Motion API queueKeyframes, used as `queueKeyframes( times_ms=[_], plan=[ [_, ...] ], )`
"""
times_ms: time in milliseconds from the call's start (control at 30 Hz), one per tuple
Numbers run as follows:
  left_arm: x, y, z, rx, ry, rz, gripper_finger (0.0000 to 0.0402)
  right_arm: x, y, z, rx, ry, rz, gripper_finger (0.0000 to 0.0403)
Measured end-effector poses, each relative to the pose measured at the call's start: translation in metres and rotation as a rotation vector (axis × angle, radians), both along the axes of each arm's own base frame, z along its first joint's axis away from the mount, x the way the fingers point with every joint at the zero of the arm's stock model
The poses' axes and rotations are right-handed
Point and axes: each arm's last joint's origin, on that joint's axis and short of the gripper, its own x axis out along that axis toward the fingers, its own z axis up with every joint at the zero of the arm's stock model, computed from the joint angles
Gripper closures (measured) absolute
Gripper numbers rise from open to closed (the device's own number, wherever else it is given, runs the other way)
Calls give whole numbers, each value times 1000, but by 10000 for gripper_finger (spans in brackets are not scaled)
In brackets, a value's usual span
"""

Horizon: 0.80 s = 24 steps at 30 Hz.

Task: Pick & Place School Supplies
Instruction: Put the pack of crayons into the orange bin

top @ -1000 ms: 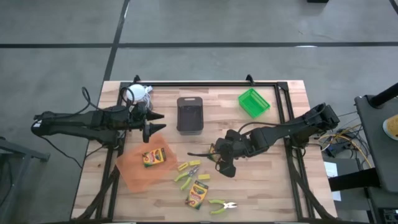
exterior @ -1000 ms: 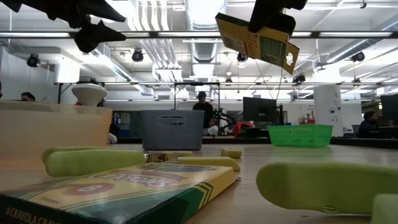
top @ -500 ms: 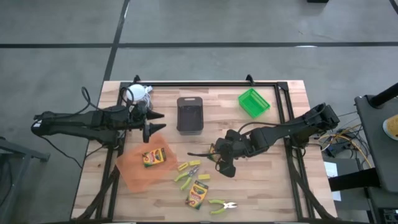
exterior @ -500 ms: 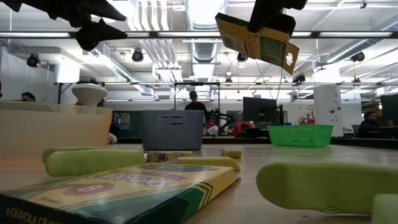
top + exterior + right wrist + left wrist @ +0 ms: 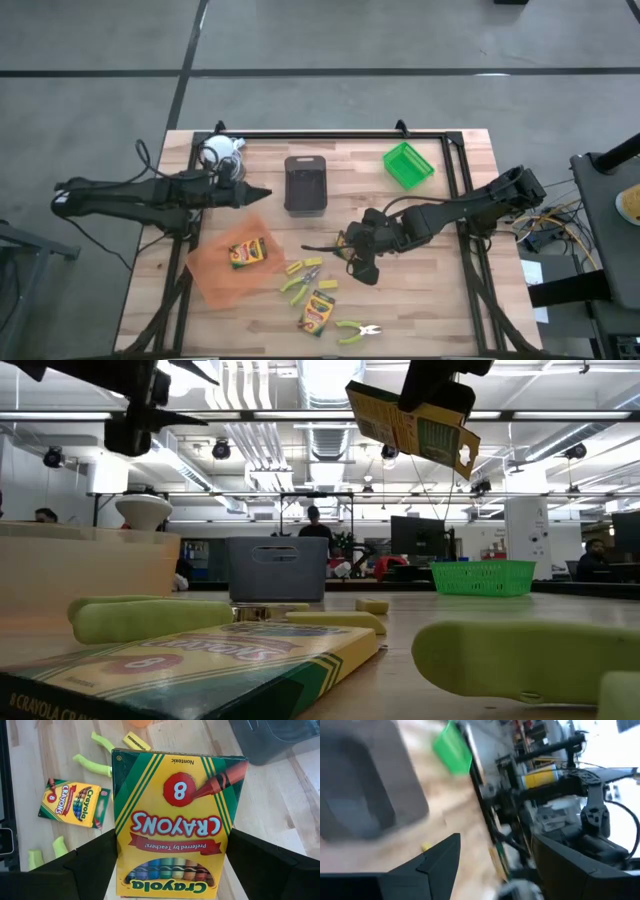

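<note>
A crayon box (image 5: 172,820) is held upright between the fingers of the right gripper (image 5: 358,255), which is closed on its two sides; the yellow-and-green front with the figure 8 is turned toward the wrist camera. In the low view the held box (image 5: 412,428) is seen raised well clear of the table (image 5: 440,290), tilted. From above, this gripper is placed near the middle of the table, a little toward the right edge.

A second crayon box (image 5: 248,252) is lying flat in the orange tray (image 5: 210,275), which is set near the left edge. A third crayon box (image 5: 318,312) is lying on the bare wood near the front edge. Between these two, a short yellow block (image 5: 298,266) and a pair of lime-handled pliers (image 5: 298,285) are lying close together. Another lime-handled pair (image 5: 352,330) is lying just beside the third box, nearer the front edge.

The black tray (image 5: 306,184) is standing toward the back edge at the middle, and the green tray (image 5: 408,165) is set toward the back right corner. A white-topped metal object (image 5: 218,150) is seen at the back left corner.

The left gripper (image 5: 255,194) is held above the table between the white-topped object and the black tray, over the back edge of the orange tray. Its fingers are parted and nothing is held between them.
</note>
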Motion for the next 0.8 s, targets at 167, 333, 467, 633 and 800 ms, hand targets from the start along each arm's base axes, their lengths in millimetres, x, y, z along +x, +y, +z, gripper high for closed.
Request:
queueKeyframes(
  times_ms=[167,333,467,633,800],
  plan=[
    [13,-5,-6,-172,28,-112,151,0,0,0,-2,-1,-2,60],
    [26,-4,-17,-258,85,-82,151,0,0,0,-2,-1,-1,60],
    [38,-5,-22,-290,82,-73,151,0,0,0,-2,-1,-1,60],
    [56,-6,-22,-311,33,-103,152,2,0,1,5,-23,-1,60],
    [72,-7,-20,-301,57,-138,152,5,1,3,0,-63,20,60]
  ],
)
